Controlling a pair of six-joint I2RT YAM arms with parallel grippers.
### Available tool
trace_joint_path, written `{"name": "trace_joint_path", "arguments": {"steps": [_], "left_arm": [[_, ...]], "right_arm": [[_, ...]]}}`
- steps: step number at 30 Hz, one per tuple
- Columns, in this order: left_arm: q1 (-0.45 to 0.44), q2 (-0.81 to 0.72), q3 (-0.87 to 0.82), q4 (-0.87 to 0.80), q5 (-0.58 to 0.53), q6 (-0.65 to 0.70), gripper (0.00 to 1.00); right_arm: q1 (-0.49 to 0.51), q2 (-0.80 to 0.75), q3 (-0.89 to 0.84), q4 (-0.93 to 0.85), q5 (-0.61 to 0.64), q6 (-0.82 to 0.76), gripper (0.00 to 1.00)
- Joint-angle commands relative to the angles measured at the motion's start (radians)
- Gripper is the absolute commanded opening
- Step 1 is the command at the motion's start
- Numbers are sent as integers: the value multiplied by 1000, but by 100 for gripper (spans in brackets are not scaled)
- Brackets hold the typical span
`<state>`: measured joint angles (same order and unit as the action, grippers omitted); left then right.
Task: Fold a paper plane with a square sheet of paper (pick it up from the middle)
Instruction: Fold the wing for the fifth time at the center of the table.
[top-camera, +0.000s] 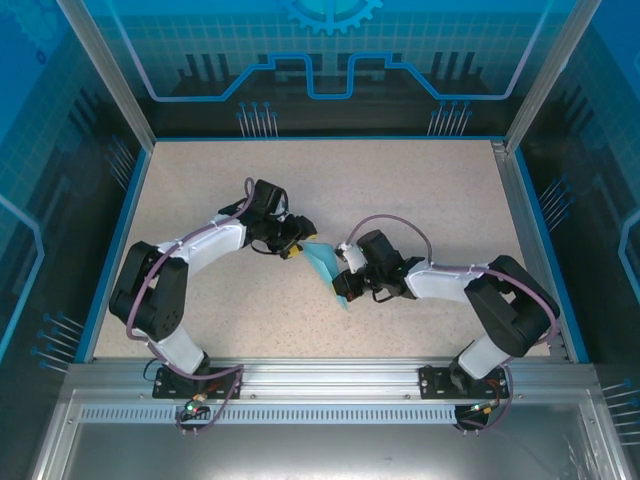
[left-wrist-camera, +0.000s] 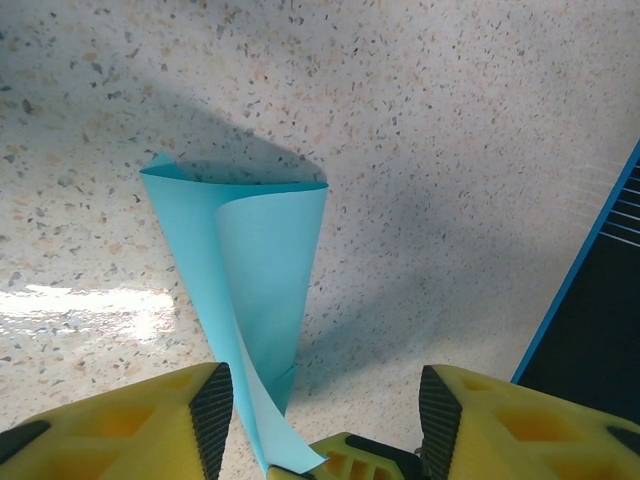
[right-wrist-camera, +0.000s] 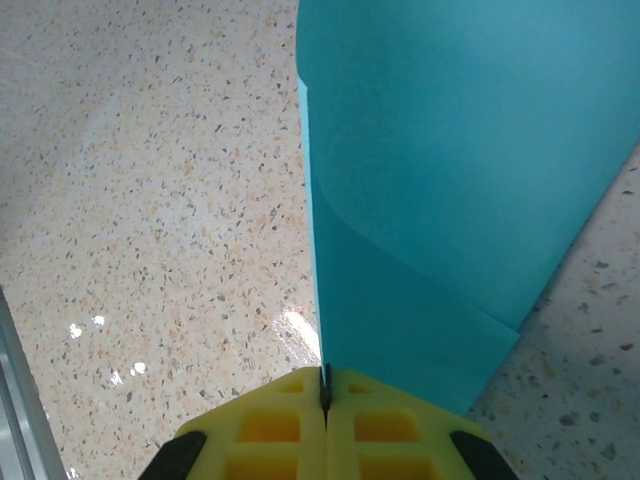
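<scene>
plain cyan paper (right-wrist-camera: 430, 180), pinched in right jaws

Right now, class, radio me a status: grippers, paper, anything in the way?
Left gripper open, paper loose between its fingers. Right gripper shut on its edge. Paper curled, partly folded, over the table. Nothing seen in the way.
</scene>
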<state>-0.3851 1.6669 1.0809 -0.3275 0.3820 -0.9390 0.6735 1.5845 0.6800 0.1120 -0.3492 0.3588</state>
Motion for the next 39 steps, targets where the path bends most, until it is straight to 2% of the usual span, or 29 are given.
{"name": "trace_joint_path", "arguments": {"steps": [1,8,10,12,15,24,28,32,39], "left_arm": [[-4,-11,-24,29,12,19,55],[-6,-30,-66,58,14,21,52],[-8,-37,-82,80,20,23,50],[-11,-42,-93,110,33,31,51],[-13,-9,-68,98,57,32,56],[-23,154,62,-45,75,20,54],[-23,143,80,-115,40,29,55],[-20,91,57,-145,-15,28,61],[-20,162,90,-157,25,20,54]], "right_arm": [[-23,20,-16,64,-76,29,1],[-82,65,-62,192,-208,96,1],[-98,74,-67,211,-231,108,1],[-107,70,-74,213,-236,110,1],[-106,51,-62,163,-211,75,2],[-18,34,16,-2,-50,-3,6],[12,30,22,-16,32,-3,6],[27,21,26,-21,48,-8,6],[51,20,38,-30,70,-24,7]]}}
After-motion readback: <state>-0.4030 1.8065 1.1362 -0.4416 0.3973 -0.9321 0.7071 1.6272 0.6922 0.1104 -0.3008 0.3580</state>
